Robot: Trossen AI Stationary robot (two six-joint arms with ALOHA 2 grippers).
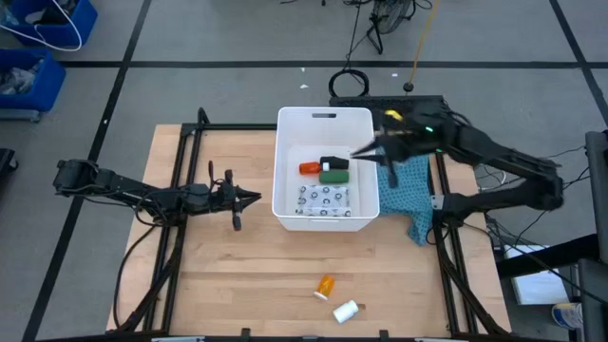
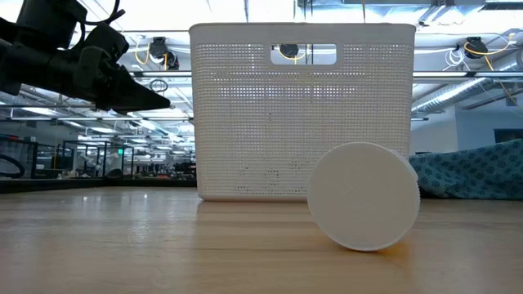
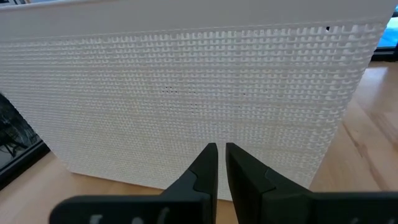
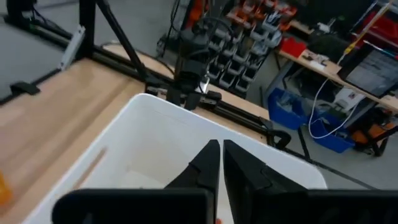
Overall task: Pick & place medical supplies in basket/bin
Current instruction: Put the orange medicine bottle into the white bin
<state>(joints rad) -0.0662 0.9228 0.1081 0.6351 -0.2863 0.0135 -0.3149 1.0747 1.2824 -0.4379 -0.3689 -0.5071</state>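
Observation:
The white tub [image 1: 323, 116] stands mid-table. Inside it lie the red white-capped bottle [image 1: 310, 168], the black oblong piece [image 1: 334, 162], the green-white box [image 1: 334, 176] and the white dark-patterned packet [image 1: 323, 199]. The orange bottle [image 1: 326, 285] and the white cylinder [image 1: 346, 310] lie on the wood near the table's near edge; the cylinder [image 2: 364, 196] fills the low view's foreground. My right gripper [image 1: 359, 152] hovers shut and empty over the tub's right side [image 4: 221, 152]. My left gripper [image 1: 256, 198] waits shut just left of the tub wall [image 3: 221, 155].
A teal-blue cloth [image 1: 410, 195] lies crumpled to the right of the tub, under my right arm. Black frame rails [image 1: 180, 180] run along both table sides. Blue bins [image 1: 38, 47] stand on the floor beyond the far left corner. Bare wood stretches around the two loose items.

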